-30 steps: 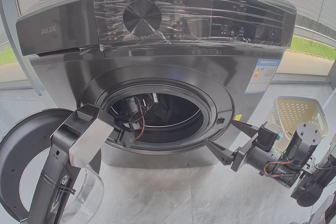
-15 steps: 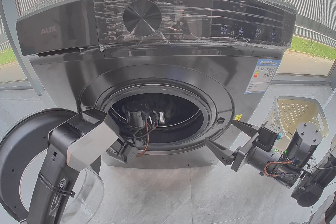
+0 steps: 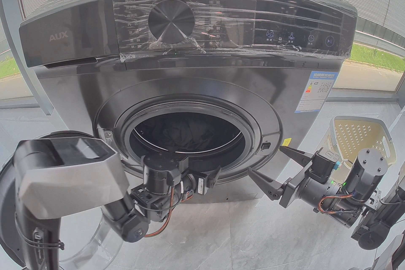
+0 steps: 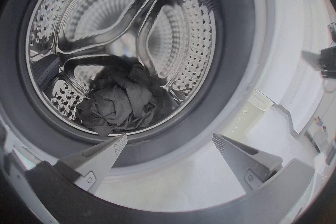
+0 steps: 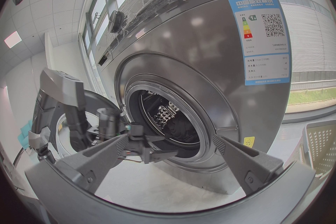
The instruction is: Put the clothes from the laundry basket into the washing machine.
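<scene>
Left arm has pulled back out of the washing machine (image 3: 253,81). A second ago its wrist was inside the door opening; now the left hand (image 4: 169,138) sits just outside and below the rim. Its fingers are spread wide with nothing between them.

Clothes (image 4: 119,105): a dark crumpled heap lying at the bottom of the drum (image 4: 105,7), apart from the hand. I read that as a drop completed.

Right hand (image 3: 265,159) has not shifted. It hangs in front of the machine's lower right corner, fingers apart and empty, near the laundry basket (image 3: 363,136).

The part of the basket's inner wall I can see is bare perforated plastic. Its bottom is hidden behind the right arm, so I can't tell whether anything remains to fetch.
</scene>
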